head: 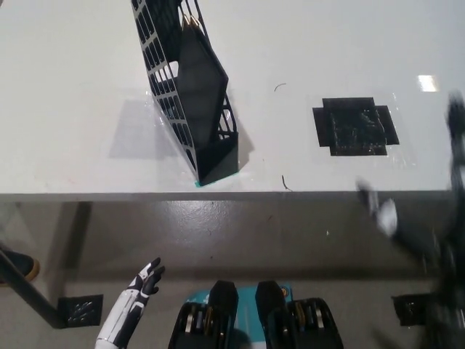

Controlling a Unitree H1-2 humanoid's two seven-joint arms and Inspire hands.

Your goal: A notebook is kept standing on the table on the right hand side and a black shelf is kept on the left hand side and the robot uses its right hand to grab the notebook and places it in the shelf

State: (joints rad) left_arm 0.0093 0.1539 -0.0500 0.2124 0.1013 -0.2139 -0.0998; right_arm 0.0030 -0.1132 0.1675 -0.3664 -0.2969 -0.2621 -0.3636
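White table [73, 87], grey floor below – the notebook [196, 80] stands inside the black shelf [163, 94].

You see a black tape patch [354, 125] on the table's right and the shelf near its front edge. Your right hand [443, 218] is a blur at the far right – I cannot tell its fingers; the left hand [138, 291] rests low left, fingers apart, empty.

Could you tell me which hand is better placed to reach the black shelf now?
Probably left: the left hand hangs low, nearer the shelf; the blurred right arm is at the far right edge.
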